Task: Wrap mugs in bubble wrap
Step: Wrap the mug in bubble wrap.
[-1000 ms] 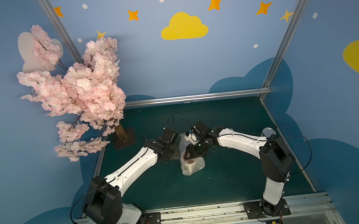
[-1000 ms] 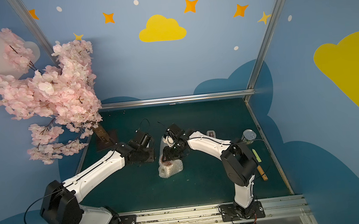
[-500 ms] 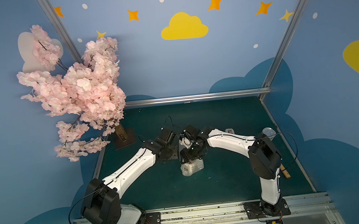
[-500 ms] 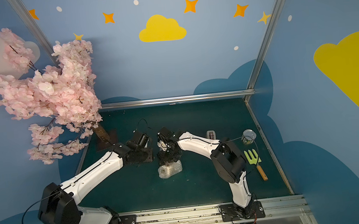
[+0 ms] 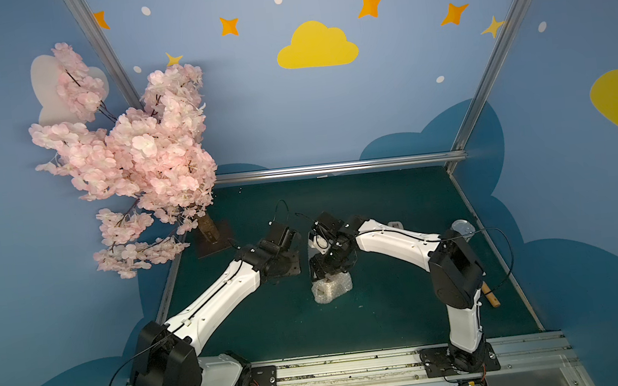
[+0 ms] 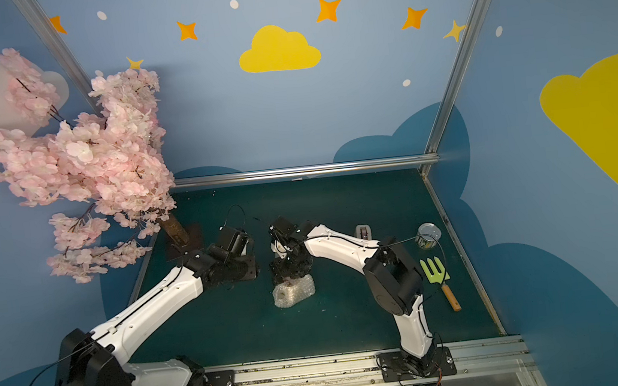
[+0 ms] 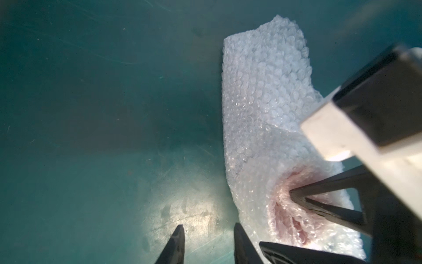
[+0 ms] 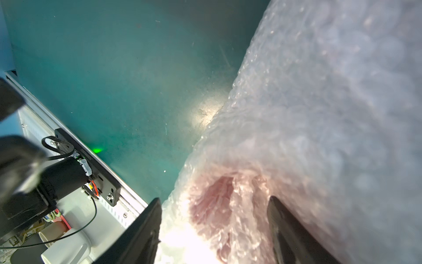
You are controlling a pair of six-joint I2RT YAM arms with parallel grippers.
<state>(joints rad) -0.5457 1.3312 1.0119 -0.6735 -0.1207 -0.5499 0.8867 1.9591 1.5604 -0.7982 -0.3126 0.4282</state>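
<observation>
The bubble wrap (image 5: pixel 332 290) (image 6: pixel 293 290) lies as a rolled bundle on the green table. The mug is inside it; only its red inside (image 8: pixel 217 196) (image 7: pixel 285 217) shows dimly through the wrap tucked into its mouth. My right gripper (image 8: pixel 214 201) (image 5: pixel 327 268) (image 6: pixel 288 270) stands over the bundle's near end, open, jaws either side of that tucked hollow. One of its fingers (image 7: pixel 296 196) touches the wrap there. My left gripper (image 7: pixel 209 228) (image 5: pixel 294 268) (image 6: pixel 247 271) hangs just left of the bundle, open, with bare table between its jaws.
A pink blossom tree (image 5: pixel 132 161) stands at the back left on a dark base (image 5: pixel 212 235). At the right lie a tin can (image 6: pixel 428 235), a green garden fork (image 6: pixel 439 278) and a tape dispenser (image 6: pixel 362 231). The front rail (image 8: pixel 91 160) runs close by.
My right gripper has opened wide and shifted left over the bundle's near end, its elbow swinging left too. The left gripper has barely moved.
</observation>
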